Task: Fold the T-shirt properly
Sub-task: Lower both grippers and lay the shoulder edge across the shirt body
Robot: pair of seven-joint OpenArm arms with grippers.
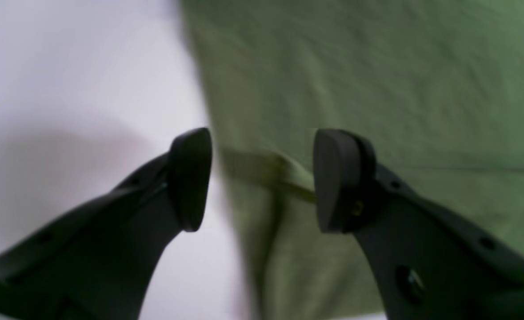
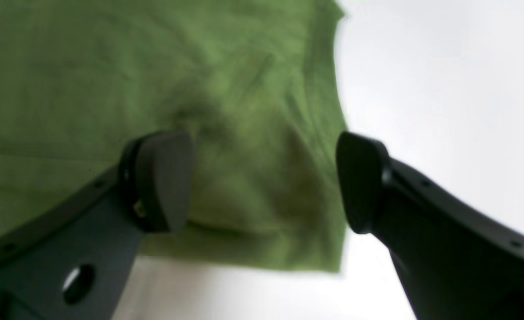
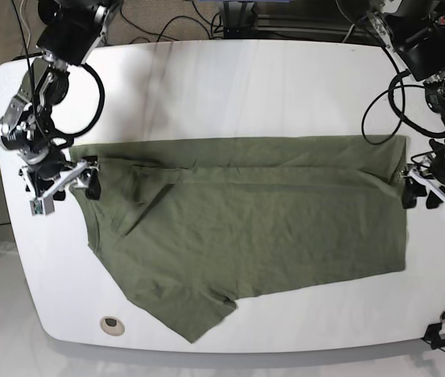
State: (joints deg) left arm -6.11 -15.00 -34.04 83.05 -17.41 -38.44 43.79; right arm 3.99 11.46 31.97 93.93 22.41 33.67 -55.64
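T-shirt (image 3: 246,228) lies flat across the white table (image 3: 207,78), top edge folded down, 1 sleeve sticking out below. Left gripper (image 3: 431,194) and right gripper (image 3: 69,182) sit at opposite ends, jaws apart, holding nothing. Lower half and crosswise folds left.

t-shirt (image 3: 246,228): flat across the middle of the table (image 3: 230,78), long way left to right
right gripper (image 3: 81,179): at the shirt's left edge in the base view
left gripper (image 3: 421,192): at the shirt's right edge
cables (image 3: 179,20): behind the table's far edge
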